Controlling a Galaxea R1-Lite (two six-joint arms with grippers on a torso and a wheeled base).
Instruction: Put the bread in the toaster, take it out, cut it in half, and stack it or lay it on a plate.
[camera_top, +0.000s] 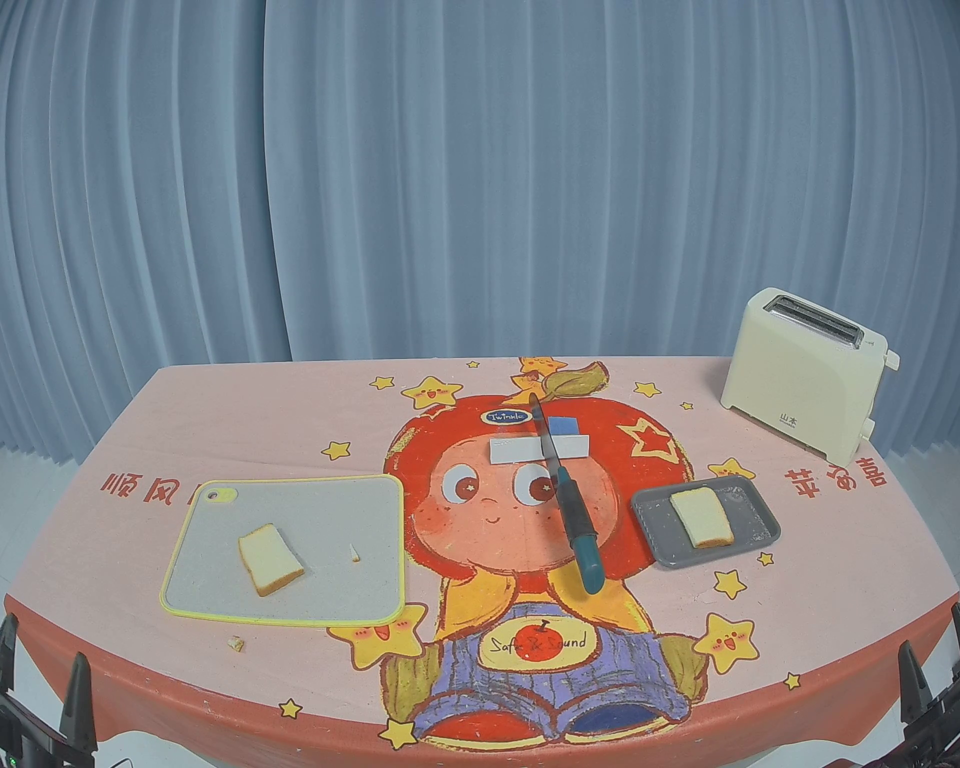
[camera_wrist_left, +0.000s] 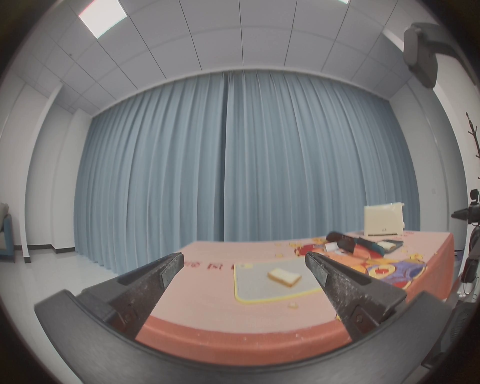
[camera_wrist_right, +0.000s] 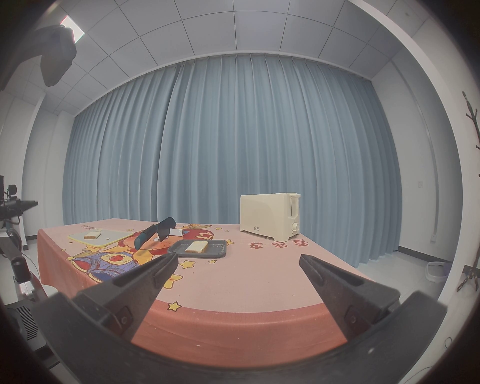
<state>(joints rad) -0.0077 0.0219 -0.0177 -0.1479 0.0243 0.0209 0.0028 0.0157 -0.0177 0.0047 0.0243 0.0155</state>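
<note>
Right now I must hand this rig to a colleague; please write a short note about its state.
Left gripper: jaws open, empty, at the near table edge. Right gripper: the same.
Left bread half lies on the cutting board; right bread half lies on the grey plate.
Knife rests mid-table; toaster stands far right.
Done, it seems: toasting, cutting, one half plated.
Left: move the left bread half to the plate.

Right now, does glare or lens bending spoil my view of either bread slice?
Head view: the table edge bows, light is even, no glare on the board slice or the tray slice. Left wrist view: strongly bent; the ceiling lamp is bright but off the table. Right wrist view: bent likewise, corners dark, no glare either.
</note>
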